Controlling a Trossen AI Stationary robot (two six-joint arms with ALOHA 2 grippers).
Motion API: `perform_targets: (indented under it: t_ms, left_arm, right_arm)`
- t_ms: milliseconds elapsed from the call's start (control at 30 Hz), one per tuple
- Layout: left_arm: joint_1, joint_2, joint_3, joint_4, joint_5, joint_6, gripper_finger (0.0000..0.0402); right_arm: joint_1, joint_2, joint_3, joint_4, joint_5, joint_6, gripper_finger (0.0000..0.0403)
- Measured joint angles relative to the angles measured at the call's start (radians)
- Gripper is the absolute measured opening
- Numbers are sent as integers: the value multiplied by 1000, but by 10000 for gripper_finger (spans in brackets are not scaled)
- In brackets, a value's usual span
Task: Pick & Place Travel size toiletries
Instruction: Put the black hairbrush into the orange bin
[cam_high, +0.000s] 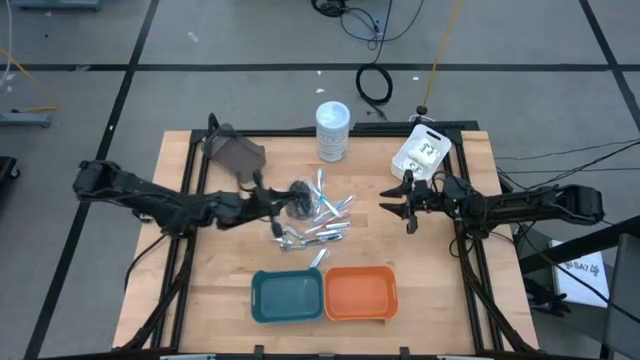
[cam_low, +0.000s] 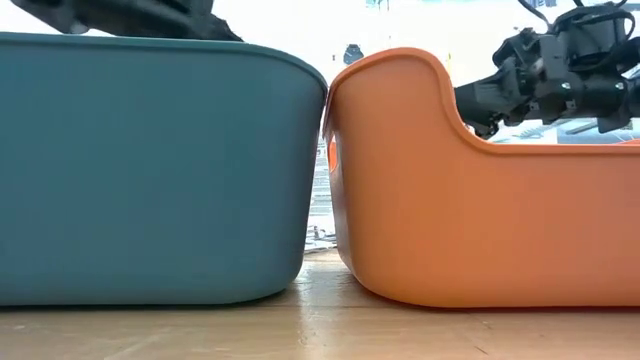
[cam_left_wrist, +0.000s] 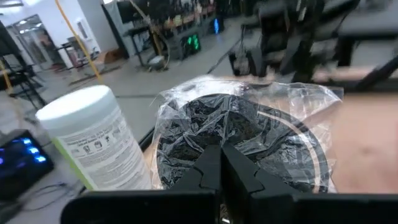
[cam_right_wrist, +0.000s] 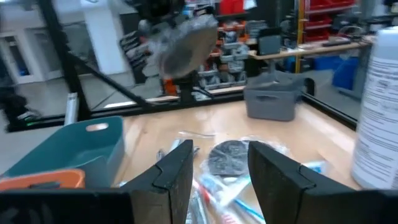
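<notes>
Pale wood forms the counter (cam_high: 200, 270), with two trays side by side at its near edge: one teal tray (cam_high: 288, 296) on the left and one orange tray (cam_high: 361, 293) on the right, their walls touching or nearly so in the low view. The travel size toiletries (cam_high: 315, 218) lie in a loose heap at the counter's middle, just beyond the trays; slim silver-white tubes make up most of it, too tangled for a sure count. One dark round bundle in clear wrap (cam_left_wrist: 239, 140) is pinched at the heap's left edge by the left claw (cam_high: 272, 203), whose fingers are clenched on the wrap. One tall white-lidded jar (cam_high: 333, 131) stands upright at the far side, behind the heap. One grey bin (cam_high: 236, 152) sits at the far left corner, and one white bin holding white packets with black print (cam_high: 421, 152) rests at the far right. The right claw (cam_high: 398, 204) hovers right of the heap, fingers parted, gripping nothing.
</notes>
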Motion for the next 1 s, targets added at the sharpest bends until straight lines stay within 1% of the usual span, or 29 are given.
perform_targets:
  t_ms: [133,267,467,600,733,867,1000]
  left_arm:
    - [35,160,129,-1,2,102,0]
    - [58,276,250,-37,-3,231,0]
    - [63,386,395,-108,-35,383,0]
    - [59,424,461,-130,-35,454,0]
    - [53,428,495,-165,-36,469,0]
    - [49,428,496,-168,-36,469,0]
    - [46,428,496,-170,-36,458,0]
  right_arm:
    - [57,82,68,-1,79,7,141]
    - [98,165,162,2,87,69,149]
    - [113,259,250,3,87,158,199]
    - [114,330,288,2,88,187,233]
    - [117,392,317,52,78,201,251]
    - [120,430,344,99,60,206,251]
    - [118,467,371,97,68,206,234]
